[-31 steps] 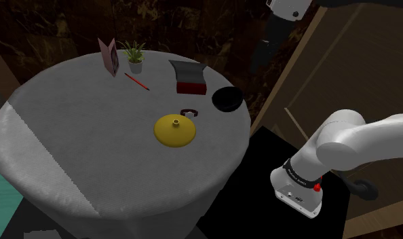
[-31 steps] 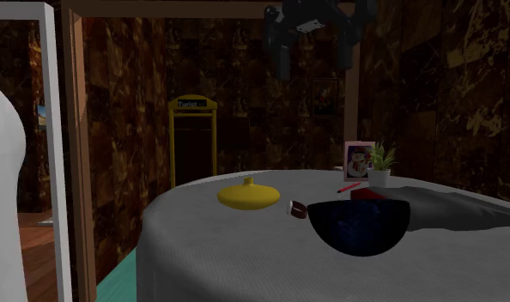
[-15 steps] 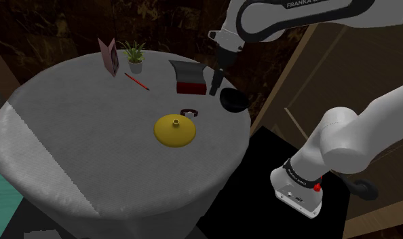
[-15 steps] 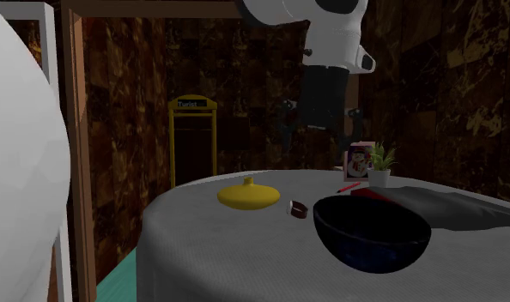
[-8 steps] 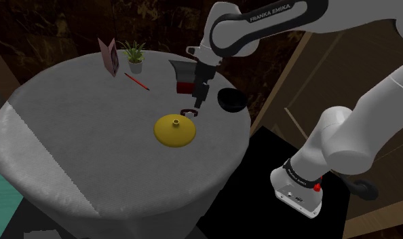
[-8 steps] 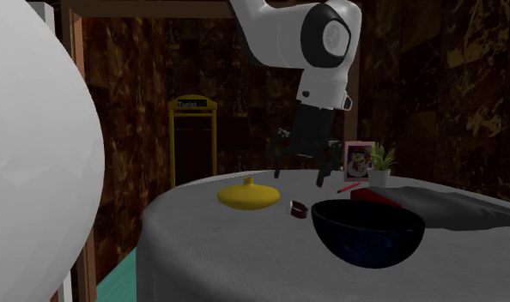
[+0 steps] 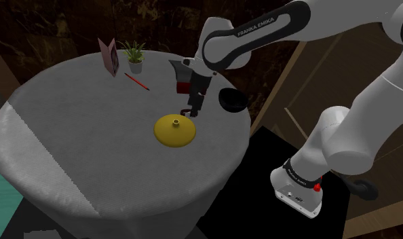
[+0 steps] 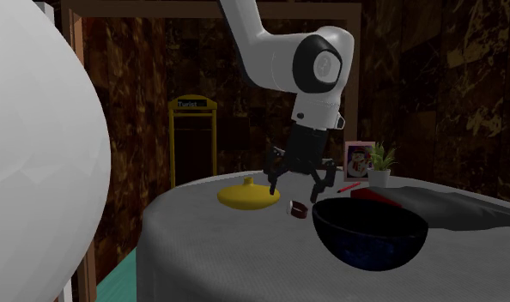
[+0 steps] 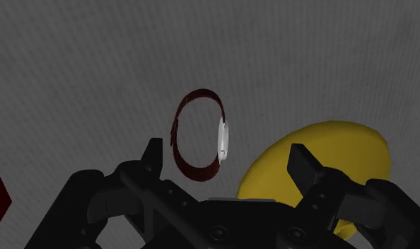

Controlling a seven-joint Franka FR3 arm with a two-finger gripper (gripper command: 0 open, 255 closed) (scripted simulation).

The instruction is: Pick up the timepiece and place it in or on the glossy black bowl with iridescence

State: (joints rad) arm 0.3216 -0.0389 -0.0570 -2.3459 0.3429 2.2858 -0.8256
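The arm [image 7: 261, 27] reads "FRANKA EMIKA"; the yellow booth [image 8: 193, 137] bears a sign reading roughly "Turist".

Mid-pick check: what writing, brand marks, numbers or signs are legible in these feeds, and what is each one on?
"FRANKA EMIKA": on the dark link of the arm, shoulder view.
"Turist", as best it reads: on the top sign of the yellow booth, second exterior view.
Too small to read: white lettering on the black band at the arm's foot.
The watch is seen edge-on; nothing readable on it.
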